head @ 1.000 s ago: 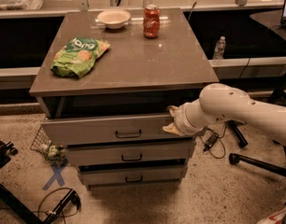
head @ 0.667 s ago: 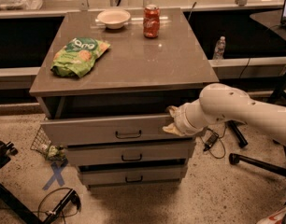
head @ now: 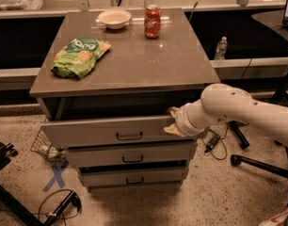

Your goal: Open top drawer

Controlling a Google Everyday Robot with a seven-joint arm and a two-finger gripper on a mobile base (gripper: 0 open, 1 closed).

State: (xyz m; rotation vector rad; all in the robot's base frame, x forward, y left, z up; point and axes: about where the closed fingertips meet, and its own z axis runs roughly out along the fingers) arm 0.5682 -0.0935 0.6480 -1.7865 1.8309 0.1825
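1. The pincer (head: 173, 121) sits at the right end of the top drawer (head: 87, 132), against the upper edge of its front. It is closed, but from this view I cannot tell whether it is gripping the front.
2. The white arm (head: 243, 112) reaches in from the right of the picture.
3. The top drawer's front stands forward of the two shorter drawers (head: 158, 153) below it, with a dark gap between it and the surface (head: 148, 65) above.
4. The drawer's black bar handle (head: 129, 136) is at the centre of the front, well apart from the pincer.
5. On the surface there is a green snack bag (head: 80, 55) at left. A white bowl (head: 114, 18) and a red can (head: 152, 21) stand near the far edge.
6. On the floor there is a blue X (head: 56, 177) left of the cabinet. A water bottle (head: 220, 48) stands behind on the right.
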